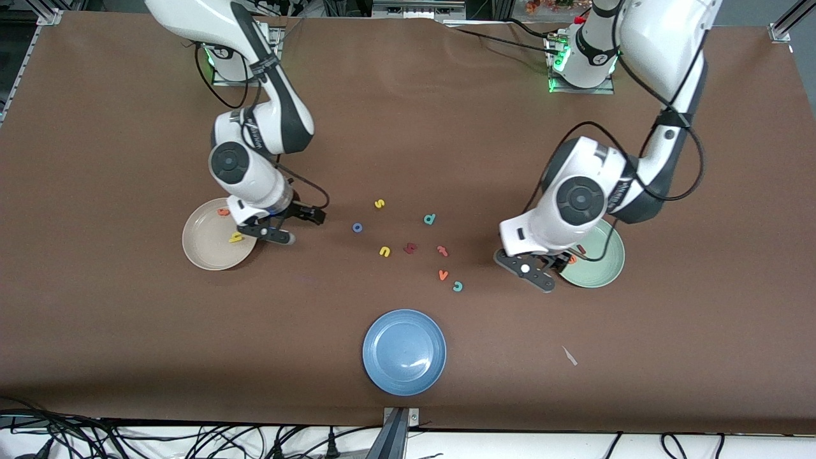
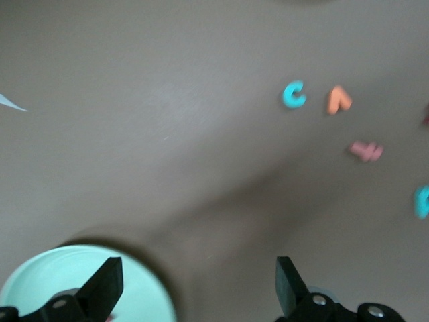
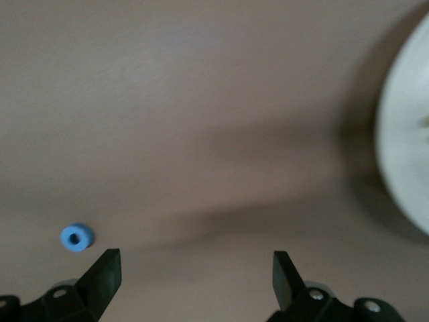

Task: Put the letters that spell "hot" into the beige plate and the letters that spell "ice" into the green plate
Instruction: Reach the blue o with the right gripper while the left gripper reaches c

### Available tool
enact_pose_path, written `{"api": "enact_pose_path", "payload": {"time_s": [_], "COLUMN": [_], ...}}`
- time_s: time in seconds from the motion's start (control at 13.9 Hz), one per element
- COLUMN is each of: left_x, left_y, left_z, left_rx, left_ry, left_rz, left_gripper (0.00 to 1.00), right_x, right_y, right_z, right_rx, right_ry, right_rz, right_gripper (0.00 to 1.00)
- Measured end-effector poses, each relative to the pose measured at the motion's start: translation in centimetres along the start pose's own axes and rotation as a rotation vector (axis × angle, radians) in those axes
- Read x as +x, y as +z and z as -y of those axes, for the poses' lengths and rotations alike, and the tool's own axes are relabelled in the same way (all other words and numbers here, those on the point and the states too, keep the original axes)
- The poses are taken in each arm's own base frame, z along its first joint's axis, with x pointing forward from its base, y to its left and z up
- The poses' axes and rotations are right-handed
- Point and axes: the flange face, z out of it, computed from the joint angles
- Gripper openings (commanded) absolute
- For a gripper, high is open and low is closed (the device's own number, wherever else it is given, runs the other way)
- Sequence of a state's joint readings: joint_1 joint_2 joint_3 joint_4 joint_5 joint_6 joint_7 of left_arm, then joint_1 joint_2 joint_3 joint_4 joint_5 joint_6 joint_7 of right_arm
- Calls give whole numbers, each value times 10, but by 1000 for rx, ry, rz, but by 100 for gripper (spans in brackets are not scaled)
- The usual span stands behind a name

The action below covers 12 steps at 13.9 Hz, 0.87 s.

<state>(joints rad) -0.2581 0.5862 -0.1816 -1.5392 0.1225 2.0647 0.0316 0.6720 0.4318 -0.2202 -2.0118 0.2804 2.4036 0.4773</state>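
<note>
The beige plate (image 1: 203, 250) lies toward the right arm's end and holds a yellow "h" (image 1: 236, 238) and an orange letter (image 1: 223, 211). My right gripper (image 1: 296, 226) hangs open and empty over bare table beside that plate (image 3: 402, 161), between it and the blue "o" (image 1: 357, 227) (image 3: 77, 237). The green plate (image 1: 602, 271) lies toward the left arm's end, with an orange letter (image 1: 572, 259) in it, partly hidden by the arm. My left gripper (image 1: 542, 268) (image 2: 199, 285) stands open and empty over the plate's rim (image 2: 80, 288). The teal "c" (image 1: 457, 286) (image 2: 293, 94) lies on the table.
Loose letters lie mid-table: a yellow "s" (image 1: 379, 204), teal "d" (image 1: 429, 219), yellow arch (image 1: 384, 252), chunky dark red letter (image 1: 410, 248), branched pinkish-red letter (image 1: 442, 250) (image 2: 366, 151) and orange "v" (image 1: 443, 275) (image 2: 338, 100). A blue plate (image 1: 404, 352) sits nearer the front camera.
</note>
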Motion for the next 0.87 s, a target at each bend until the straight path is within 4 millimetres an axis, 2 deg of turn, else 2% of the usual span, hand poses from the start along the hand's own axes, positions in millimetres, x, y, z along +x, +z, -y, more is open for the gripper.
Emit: {"api": "enact_pose_path", "payload": {"time_s": [0.14,0.43,0.65,0.87], "left_x": [15,34,45,51], "left_y": [3,9,22,37], "left_z": [-15,-12,-16,-19], "left_rx": [-8,-18,-22,-13], "left_ry": [-102,-150,0,279], "left_rz": [-17,-42,-71,-103], "left_gripper": [100,100,100,100], "right_x": [-14,-40,-47,-41], "right_y": [10,38,66,70], "right_z": [26,58,65,77], "right_rx": [9,10,-1,7], "right_ry": [-28,-87,-110,-121], "right_rz": [-17,-59,-79,-97], "right_gripper": [100,100,100,100]}}
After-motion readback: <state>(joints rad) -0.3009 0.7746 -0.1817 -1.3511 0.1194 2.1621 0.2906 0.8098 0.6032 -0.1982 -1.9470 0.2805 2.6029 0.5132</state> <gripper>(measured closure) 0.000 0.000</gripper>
